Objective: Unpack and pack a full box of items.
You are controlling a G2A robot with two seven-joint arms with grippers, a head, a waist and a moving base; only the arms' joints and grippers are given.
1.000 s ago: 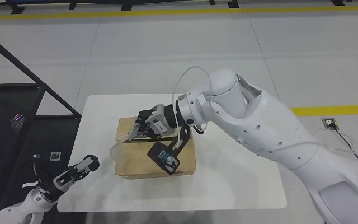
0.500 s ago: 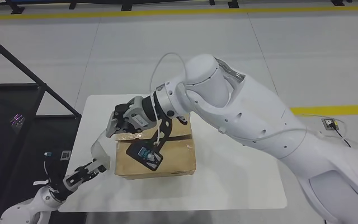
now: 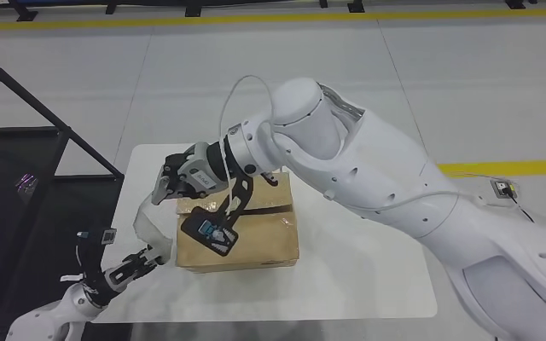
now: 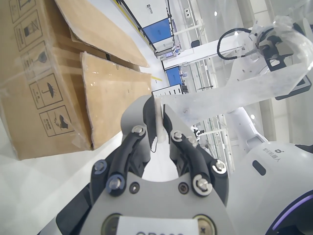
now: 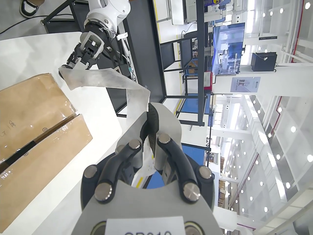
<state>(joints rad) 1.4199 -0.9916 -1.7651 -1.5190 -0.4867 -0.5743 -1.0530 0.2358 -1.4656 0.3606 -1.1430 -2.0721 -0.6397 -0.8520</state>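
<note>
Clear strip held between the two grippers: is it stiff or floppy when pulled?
Probably floppy: the strip sags and twists between the left gripper and the right gripper. It is likely very light, since it looks thin and see-through.

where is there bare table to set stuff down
Widest bare table is right of the cardboard box; a narrower band along its near side. Crowded left of it: left gripper and right gripper hold the tape strip.

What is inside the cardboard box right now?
Only a dark slit shows between the top flaps of the cardboard box; its contents are covered. The tape strip stretches beside it, pinched between the left gripper and the right gripper.
</note>
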